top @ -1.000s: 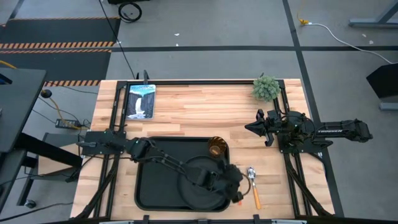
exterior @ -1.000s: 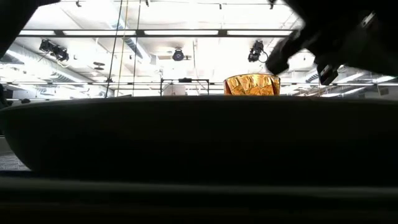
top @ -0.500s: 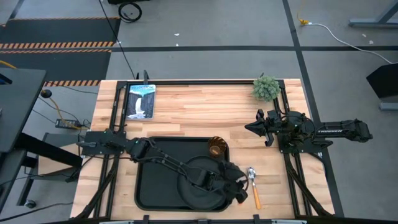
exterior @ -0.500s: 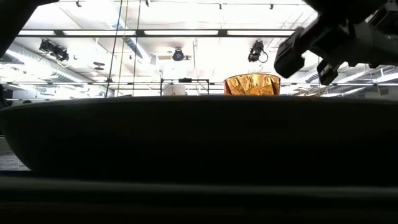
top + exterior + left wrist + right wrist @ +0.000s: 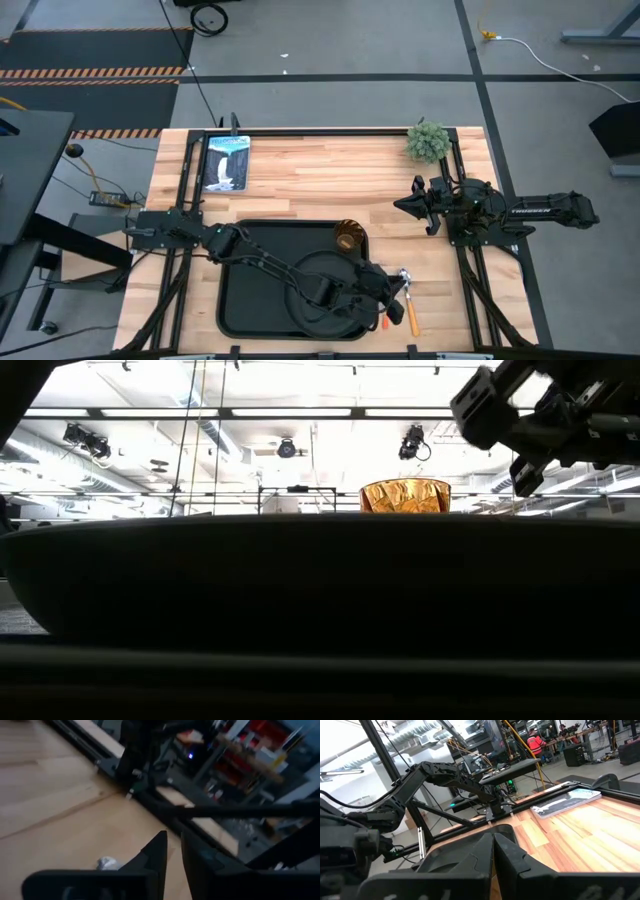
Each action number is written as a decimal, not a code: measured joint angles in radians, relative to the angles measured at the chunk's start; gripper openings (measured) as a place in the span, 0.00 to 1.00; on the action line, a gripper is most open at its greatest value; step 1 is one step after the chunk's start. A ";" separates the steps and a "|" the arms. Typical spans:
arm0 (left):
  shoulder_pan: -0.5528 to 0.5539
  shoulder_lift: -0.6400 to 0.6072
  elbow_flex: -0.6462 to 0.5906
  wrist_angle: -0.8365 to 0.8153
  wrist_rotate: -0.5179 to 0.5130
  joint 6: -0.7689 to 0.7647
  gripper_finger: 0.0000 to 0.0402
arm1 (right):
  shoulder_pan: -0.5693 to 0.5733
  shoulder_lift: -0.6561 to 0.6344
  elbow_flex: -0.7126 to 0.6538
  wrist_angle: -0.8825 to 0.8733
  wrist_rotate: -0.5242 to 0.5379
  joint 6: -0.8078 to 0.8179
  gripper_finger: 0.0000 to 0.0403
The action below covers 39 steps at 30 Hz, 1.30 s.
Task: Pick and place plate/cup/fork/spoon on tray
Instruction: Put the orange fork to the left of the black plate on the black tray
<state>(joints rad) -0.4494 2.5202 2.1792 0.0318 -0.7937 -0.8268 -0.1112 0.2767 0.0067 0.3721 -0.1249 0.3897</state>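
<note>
Beside the tray's [image 5: 235, 300] right rim, the left gripper [image 5: 397, 290] has lifted off the spoon [image 5: 409, 303], its narrow-set fingers seemingly empty, so the pick failed.

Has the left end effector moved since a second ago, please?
Yes. In the high view the left end effector has shifted away from the tray rim, closer to the spoon.

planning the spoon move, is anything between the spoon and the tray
Yes, an orange-red handle. The spoon lies on the table just beside the tray's right rim, with only the left gripper over its bowl end.
</note>
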 joint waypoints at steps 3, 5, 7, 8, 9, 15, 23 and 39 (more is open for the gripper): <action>-0.001 0.000 0.000 0.032 -0.034 -0.001 0.13 | 0.000 0.000 0.000 0.000 0.000 0.000 0.05; 0.000 0.000 0.000 0.051 -0.064 -0.004 0.12 | 0.000 0.000 0.000 0.000 0.000 0.000 0.05; 0.000 0.000 0.000 0.094 -0.078 0.000 0.11 | 0.000 0.000 0.000 0.000 0.000 0.000 0.05; 0.000 0.000 0.001 0.109 -0.086 0.000 0.10 | 0.000 0.000 0.000 0.000 0.000 0.000 0.05; 0.000 0.000 0.001 0.122 -0.093 0.001 0.10 | 0.000 0.000 0.000 0.000 0.000 0.000 0.05; 0.000 0.000 0.001 0.132 -0.090 0.004 0.10 | 0.000 0.000 0.000 0.000 0.000 0.000 0.05; 0.024 0.000 0.000 -0.122 0.201 -0.019 0.10 | 0.000 0.000 0.000 0.000 0.000 0.000 0.05; 0.159 0.000 0.000 -0.306 0.682 0.204 0.28 | 0.000 0.000 0.000 0.000 0.000 0.000 0.05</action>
<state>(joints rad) -0.2906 2.5202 2.1791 -0.2745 -0.1114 -0.6229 -0.1115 0.2764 0.0067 0.3718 -0.1246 0.3897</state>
